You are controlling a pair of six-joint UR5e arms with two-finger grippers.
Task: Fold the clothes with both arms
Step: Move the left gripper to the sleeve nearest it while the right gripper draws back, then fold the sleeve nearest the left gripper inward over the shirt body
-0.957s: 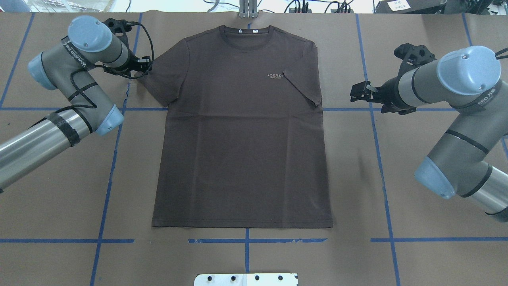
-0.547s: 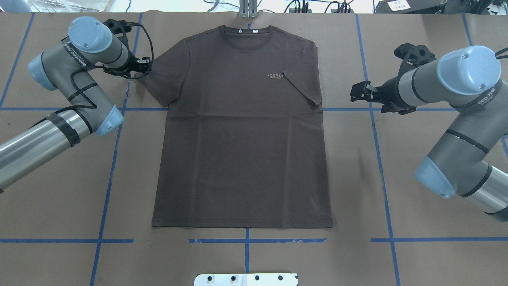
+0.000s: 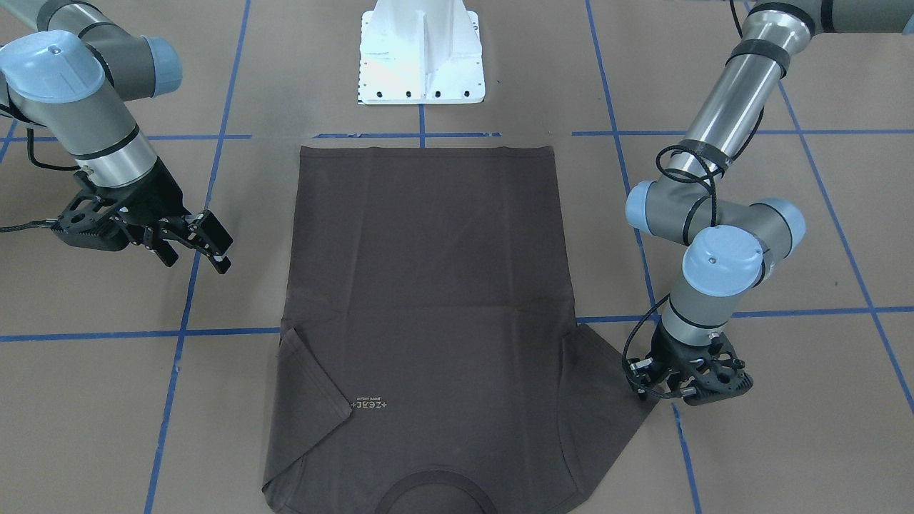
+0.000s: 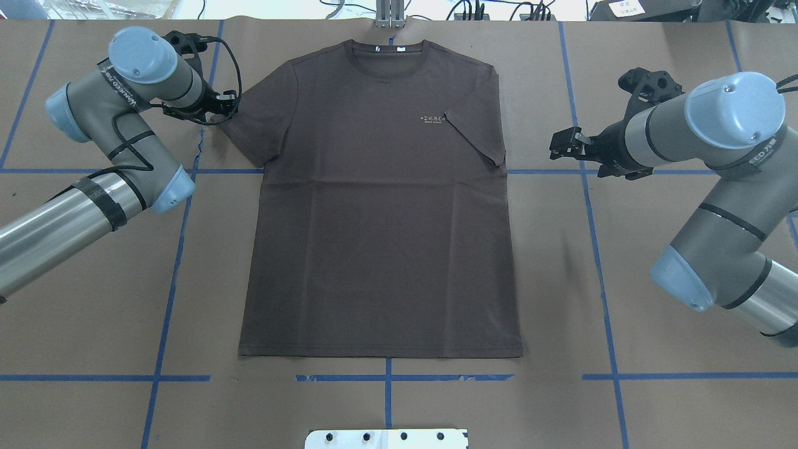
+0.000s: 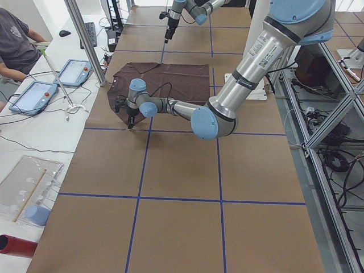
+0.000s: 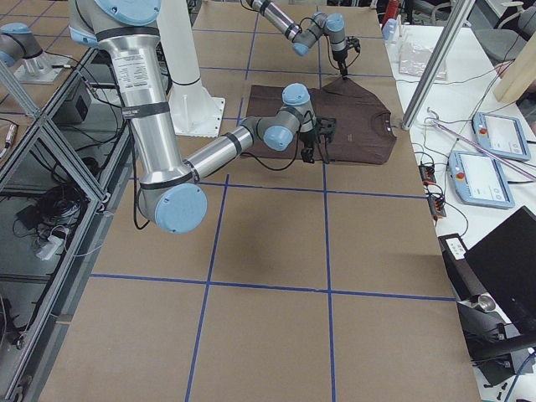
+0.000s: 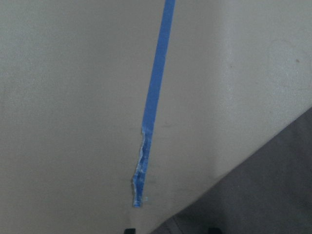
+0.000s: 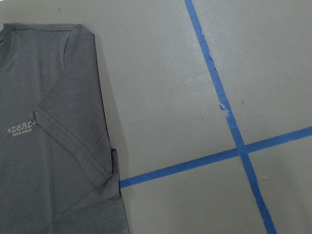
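The left gripper (image 5: 130, 123) hangs at the near sleeve of the T-shirt (image 5: 182, 79)

The T-shirt (image 4: 380, 237) is matt cloth, the table cover (image 4: 81, 337) a dull paper-like sheet, the left arm (image 4: 56, 227) tube glossy metal.

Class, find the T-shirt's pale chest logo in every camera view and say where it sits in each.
Front-facing: chest logo lower left of centre, upside down.
Overhead: logo in the upper part, right of centre.
Right wrist: logo at the left edge, mid-height.
Left wrist: not in it.
Exterior left and exterior right: too small to tell.
Shared landmark: the folded-in sleeve, its hem corner right beside the logo.
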